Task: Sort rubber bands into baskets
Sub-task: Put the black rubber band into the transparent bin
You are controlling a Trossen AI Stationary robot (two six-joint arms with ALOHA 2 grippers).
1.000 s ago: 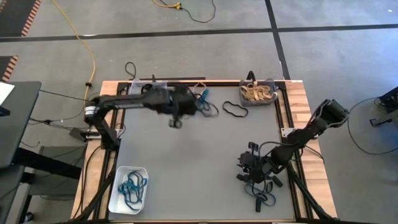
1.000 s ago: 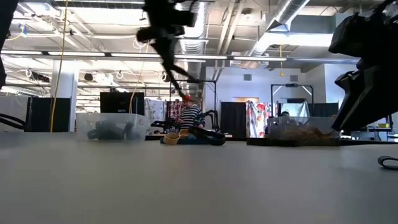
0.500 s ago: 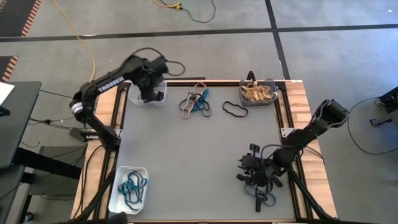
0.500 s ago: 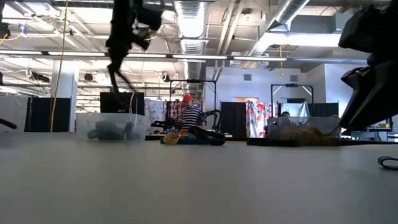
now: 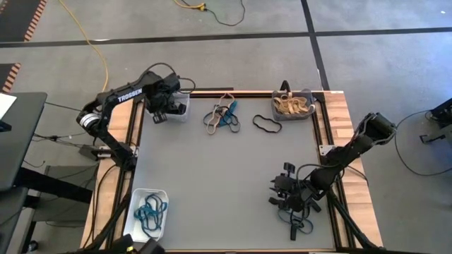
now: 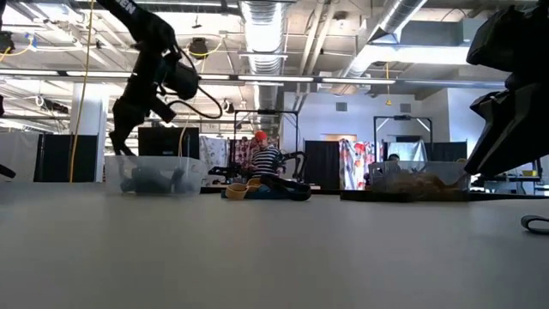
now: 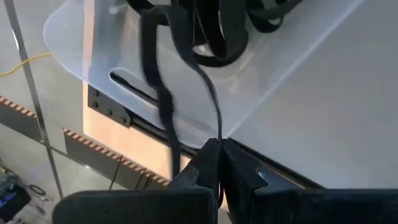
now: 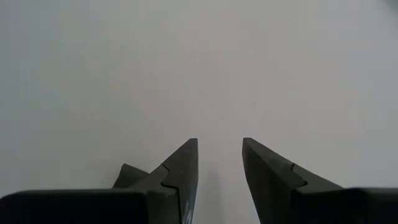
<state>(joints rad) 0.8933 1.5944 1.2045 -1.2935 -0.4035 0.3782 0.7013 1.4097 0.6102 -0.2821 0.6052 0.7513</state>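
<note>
My left gripper [image 5: 159,114] hangs over the clear basket [image 5: 178,109] at the far left corner, shut on a black rubber band [image 7: 163,93]. More black bands [image 7: 217,37] lie in that basket. My right gripper [image 5: 288,192] is open and empty just above the table near the right front; its fingertips show in the right wrist view [image 8: 219,155]. A mixed pile of bands [image 5: 222,117] and one black band [image 5: 266,125] lie on the far part of the table. The dark grey basket [image 5: 293,106] holds tan bands. The white basket [image 5: 146,214] holds teal bands. My left gripper pinches the black band between its two fingertips at one point of the loop [image 7: 218,134]. The fingers point down from above. The band hangs below them in two strands, and its lower end reaches down to the black bands in the clear basket.
A few teal and black bands [image 5: 299,224] lie by the table's near edge, right next to my right gripper. Wooden rails frame the table [image 5: 339,120]. In the low view a person [image 6: 264,163] sits far behind the table.
My left gripper has gone from near the pile toward the table's far left corner with the black band, then come down over the clear basket. The band now hangs down into the basket.
</note>
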